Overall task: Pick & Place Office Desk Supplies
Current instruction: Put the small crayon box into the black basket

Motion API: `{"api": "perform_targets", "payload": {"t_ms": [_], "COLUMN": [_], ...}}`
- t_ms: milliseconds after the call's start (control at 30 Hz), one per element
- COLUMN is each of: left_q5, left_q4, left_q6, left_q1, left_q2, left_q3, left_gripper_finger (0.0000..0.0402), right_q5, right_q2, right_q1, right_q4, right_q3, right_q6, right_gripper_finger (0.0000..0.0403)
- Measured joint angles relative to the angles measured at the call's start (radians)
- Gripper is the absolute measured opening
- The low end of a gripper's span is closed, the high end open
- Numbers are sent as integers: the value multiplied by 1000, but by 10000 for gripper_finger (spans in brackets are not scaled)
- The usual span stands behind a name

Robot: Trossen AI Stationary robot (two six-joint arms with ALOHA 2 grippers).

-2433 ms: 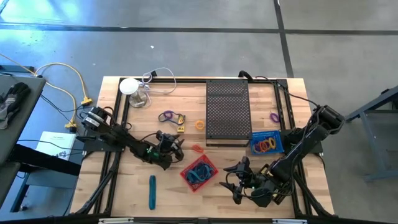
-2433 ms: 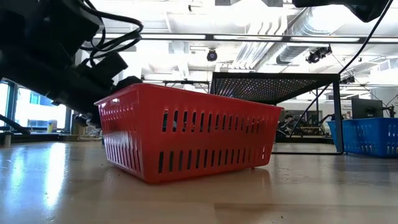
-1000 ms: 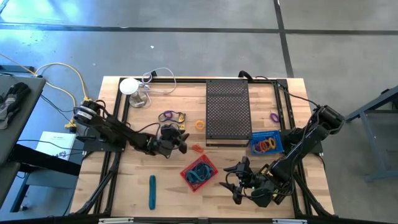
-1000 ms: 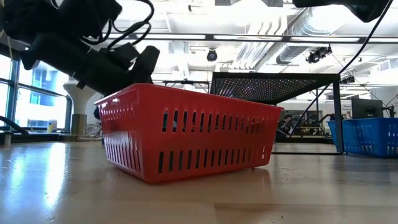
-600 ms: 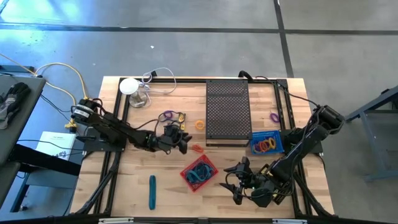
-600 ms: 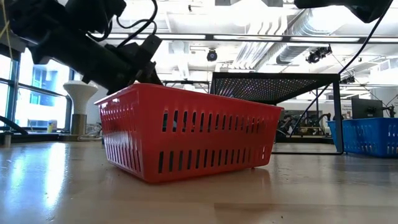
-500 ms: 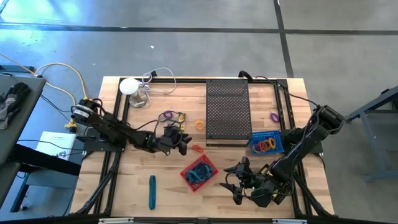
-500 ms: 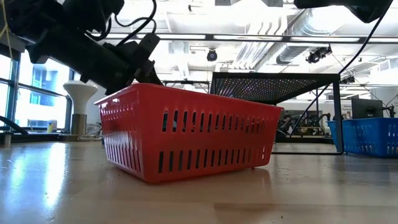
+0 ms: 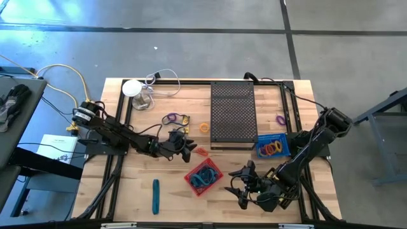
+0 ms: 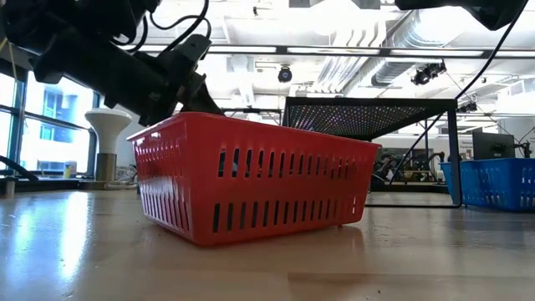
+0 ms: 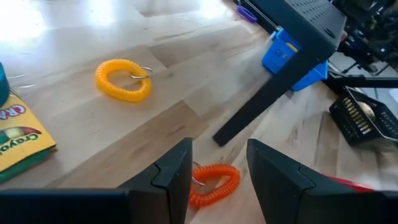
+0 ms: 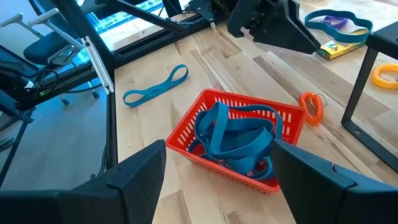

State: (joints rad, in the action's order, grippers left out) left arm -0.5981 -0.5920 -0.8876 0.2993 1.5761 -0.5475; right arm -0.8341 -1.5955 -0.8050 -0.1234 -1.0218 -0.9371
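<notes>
**Left gripper hovering over the orange coil**

I am watching the left gripper [image 11: 217, 177] hanging with its fingers parted and empty, the orange coil loop [image 11: 214, 183] lying on the table just between and beyond them, near the black tray's leg [image 11: 261, 102]. A yellow coil loop [image 11: 123, 79] is lying farther off. A yellow packet [image 11: 18, 134] is showing letters reading "CRA". The right gripper [image 12: 217, 168] is waiting wide apart above the red basket [image 12: 233, 140] holding blue loops [image 12: 233, 137].
</notes>
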Motion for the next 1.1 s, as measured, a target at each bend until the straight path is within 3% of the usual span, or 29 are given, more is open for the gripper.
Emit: {"api": "perform_targets", "payload": {"t_ms": [367, 633, 733, 1100], "left_q5": [-13, -19, -19, -30], "left_q4": [0, 1, 12, 27], "left_q6": [61, 70, 70, 130], "left_q1": [11, 11, 11, 11], "left_q2": [0, 0, 0, 0], "left_q3": [0, 0, 0, 1], "left_gripper_finger": [141, 29, 5, 9], "right_q5": [0, 0, 0, 0], "right_q2": [0, 0, 0, 0], "right_q1": [0, 0, 0, 0], "right_q4": [0, -1, 0, 0], "right_q3": [0, 0, 0, 0], "right_q6": [0, 0, 0, 0], "right_gripper_finger": [276, 276, 276, 276]}}
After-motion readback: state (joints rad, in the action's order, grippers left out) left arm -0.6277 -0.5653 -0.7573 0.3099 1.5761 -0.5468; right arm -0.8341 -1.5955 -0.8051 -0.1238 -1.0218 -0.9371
